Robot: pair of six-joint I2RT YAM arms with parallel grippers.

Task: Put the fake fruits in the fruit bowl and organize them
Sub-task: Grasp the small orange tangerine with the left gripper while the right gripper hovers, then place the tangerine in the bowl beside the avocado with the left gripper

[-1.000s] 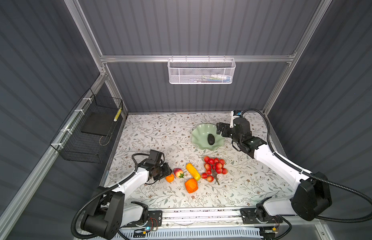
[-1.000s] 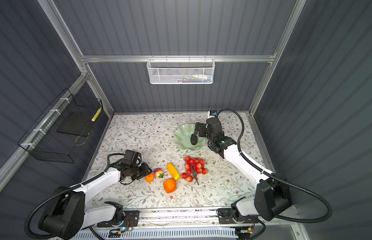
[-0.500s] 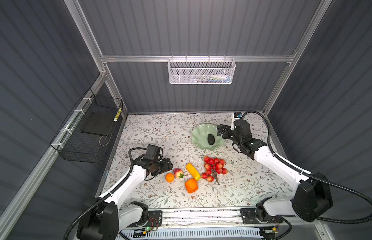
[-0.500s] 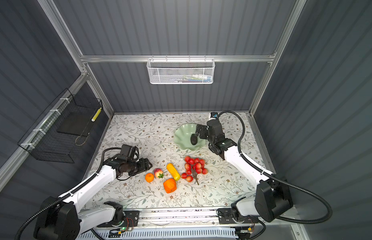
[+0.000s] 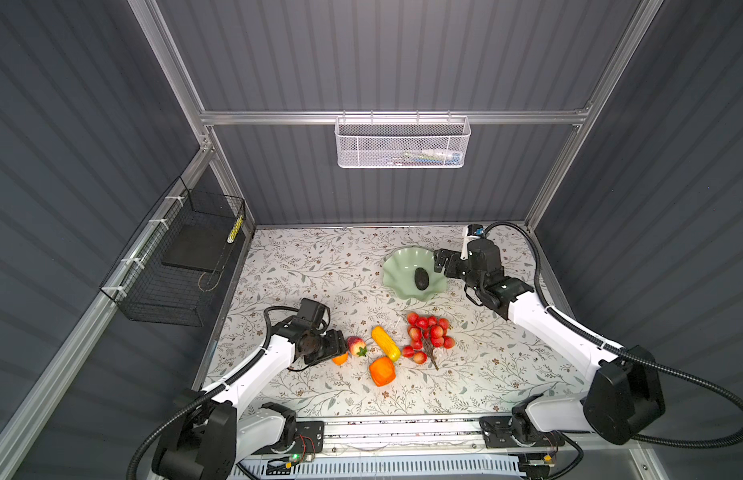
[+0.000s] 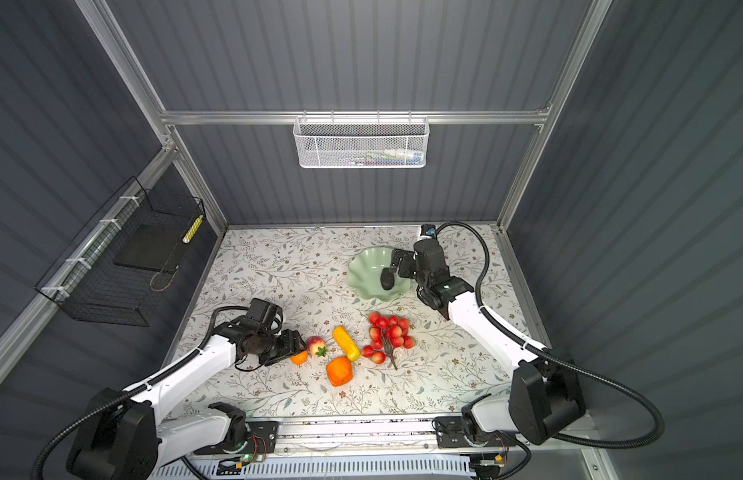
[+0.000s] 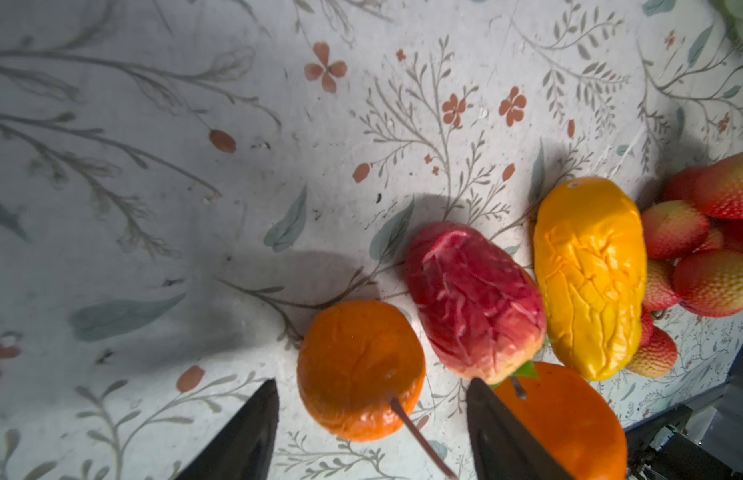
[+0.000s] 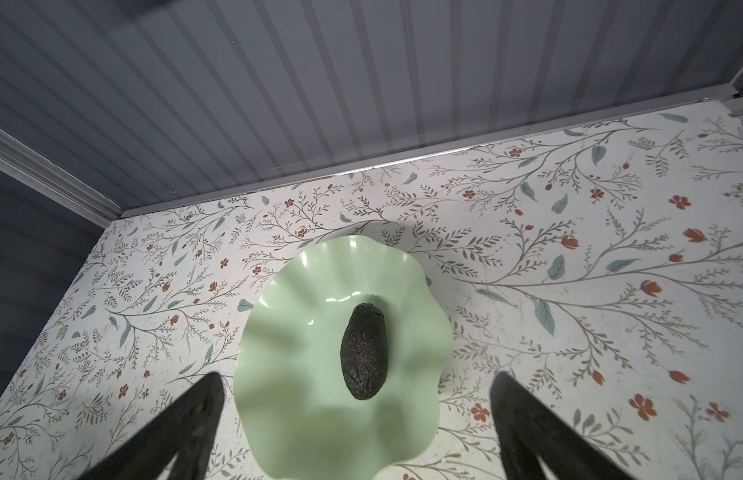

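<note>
Grasping the orange point(image 7: 359, 370): left gripper point(image 7: 372, 381) half-spread, astride it, not touching; next, close, lift, carry to the bowl point(image 8: 303, 266); right gripper point(image 8: 357, 374) wide, empty, over the dark fruit point(image 8: 363, 353).

We are logging a bench point(image 5: 303, 266) wearing a floral-print cover. A white mesh basket point(image 5: 403, 143) is hanging from the aluminium rail point(image 5: 278, 117) on the back wall, its small contents too unclear to name. A black wire basket point(image 5: 174, 286) is hanging on the left wall, carrying a dark flat slab point(image 5: 193, 249) and a yellow stick point(image 5: 235, 230).
</note>
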